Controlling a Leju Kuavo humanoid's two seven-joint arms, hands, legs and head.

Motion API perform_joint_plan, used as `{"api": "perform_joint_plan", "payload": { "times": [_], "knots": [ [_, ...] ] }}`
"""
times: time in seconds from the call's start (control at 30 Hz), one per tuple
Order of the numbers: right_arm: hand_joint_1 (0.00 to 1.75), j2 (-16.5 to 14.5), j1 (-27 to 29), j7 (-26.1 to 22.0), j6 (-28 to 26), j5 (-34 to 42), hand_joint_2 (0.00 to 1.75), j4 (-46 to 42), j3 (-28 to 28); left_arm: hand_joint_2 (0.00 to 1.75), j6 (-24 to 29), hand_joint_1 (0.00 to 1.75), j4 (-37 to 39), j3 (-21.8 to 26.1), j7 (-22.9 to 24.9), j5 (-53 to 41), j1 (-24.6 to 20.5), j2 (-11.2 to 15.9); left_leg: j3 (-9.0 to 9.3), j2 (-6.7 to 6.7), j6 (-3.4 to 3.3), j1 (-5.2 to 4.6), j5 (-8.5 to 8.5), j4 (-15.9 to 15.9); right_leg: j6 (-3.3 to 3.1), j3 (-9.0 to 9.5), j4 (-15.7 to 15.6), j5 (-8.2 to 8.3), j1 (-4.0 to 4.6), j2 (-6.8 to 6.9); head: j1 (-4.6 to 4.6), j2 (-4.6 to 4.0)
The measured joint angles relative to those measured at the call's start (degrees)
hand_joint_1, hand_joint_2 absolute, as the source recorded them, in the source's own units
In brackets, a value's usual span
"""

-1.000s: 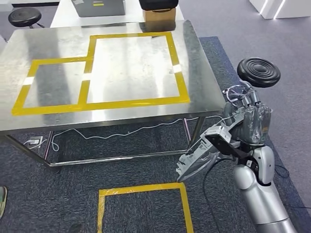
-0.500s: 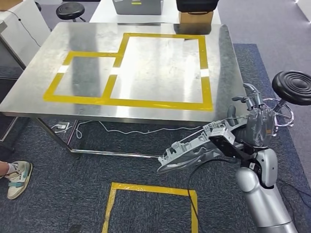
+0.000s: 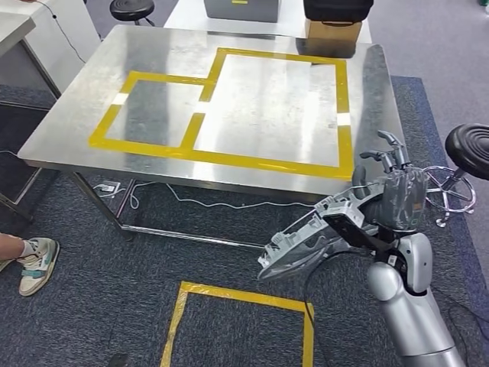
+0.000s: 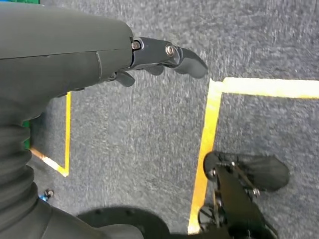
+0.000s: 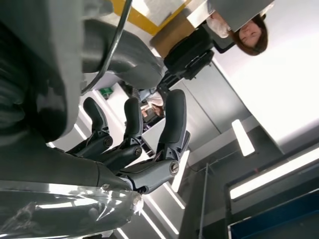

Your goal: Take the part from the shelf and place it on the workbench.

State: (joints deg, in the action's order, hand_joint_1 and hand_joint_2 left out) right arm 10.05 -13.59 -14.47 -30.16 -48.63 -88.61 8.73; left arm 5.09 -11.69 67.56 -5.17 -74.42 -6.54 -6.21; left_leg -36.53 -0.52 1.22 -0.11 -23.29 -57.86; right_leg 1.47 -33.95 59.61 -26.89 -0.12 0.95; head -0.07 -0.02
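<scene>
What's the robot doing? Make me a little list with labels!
Right hand: holds the grey part out in front, above the carpet
Left hand: holds nothing, hangs over the carpet
Workbench: shiny metal, marked with yellow tape, part not on it yet
Nearby: black stool, a person's shoe

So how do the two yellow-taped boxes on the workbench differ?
The far-right box is clearly bigger than the near-left box. The big box reaches further back on the workbench; the small box stops short. The big box lies nearer the right hand holding the part. Both are bare, sharing one tape side.
</scene>
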Motion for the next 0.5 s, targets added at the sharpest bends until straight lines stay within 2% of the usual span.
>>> {"api": "perform_joint_plan", "payload": {
  "times": [0.03,0.27,0.5],
  "knots": [
    [1.75,0.0,0.0,0.0,0.0,0.0,1.75,0.0,0.0,1.75,0.0,0.0,0.0,0.0,0.0,0.0,0.0,0.0,0.0,-0.02,-0.05,-0.02,-0.03,0.0,-0.03,0.12,-0.2,0.11,-0.01,0.0,0.03,0.0],
    [1.75,0.0,-0.4,0.0,0.0,0.1,1.75,0.0,0.0,1.75,-0.1,0.0,0.0,0.0,-0.1,0.0,-0.1,-0.1,-0.01,-0.08,-0.61,-0.09,-0.02,0.0,0.83,0.47,-1.0,0.57,-0.05,0.02,0.01,0.0],
    [1.75,0.0,-0.7,0.0,0.0,0.1,1.75,0.0,0.0,1.75,-0.4,0.0,0.0,0.0,-0.4,0.0,-0.1,-0.1,0.0,-0.08,-0.81,-0.06,0.17,0.0,1.05,0.44,-1.1,0.71,-0.04,0.03,-0.01,0.0]
  ]
}}
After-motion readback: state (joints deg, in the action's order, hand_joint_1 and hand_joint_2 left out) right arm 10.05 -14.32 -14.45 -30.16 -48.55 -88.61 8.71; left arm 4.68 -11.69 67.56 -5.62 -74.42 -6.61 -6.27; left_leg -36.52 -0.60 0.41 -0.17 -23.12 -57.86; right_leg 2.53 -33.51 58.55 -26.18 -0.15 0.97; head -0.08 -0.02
